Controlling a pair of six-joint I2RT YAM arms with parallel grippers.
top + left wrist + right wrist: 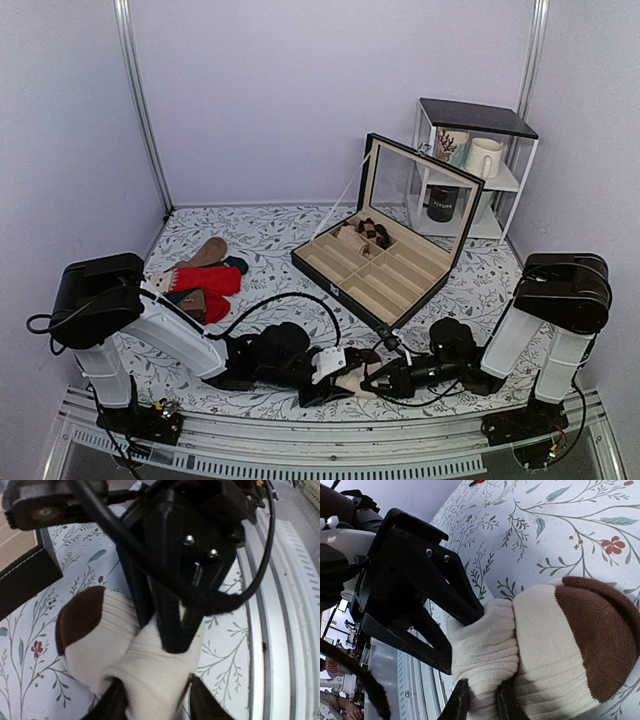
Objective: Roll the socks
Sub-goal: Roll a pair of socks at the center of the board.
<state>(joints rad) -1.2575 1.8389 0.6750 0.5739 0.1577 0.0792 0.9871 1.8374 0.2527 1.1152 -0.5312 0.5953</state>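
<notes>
The cream socks (350, 377) lie bunched in a rolled bundle near the table's front edge, with a dark brown end showing in the left wrist view (80, 617) and the right wrist view (600, 635). My left gripper (155, 700) is closing on a cream fold of the bundle from the left (333, 372). My right gripper (480, 702) is shut on the same cream fold from the right (378, 381). The two grippers face each other, fingertips close together, with the sock fabric between them.
Red socks (205, 280) and tan and teal socks (208, 254) lie at the left. An open compartment case (385, 275) stands behind the grippers. A wire shelf with mugs (470, 165) is at the back right. A metal rail (330, 455) runs along the front edge.
</notes>
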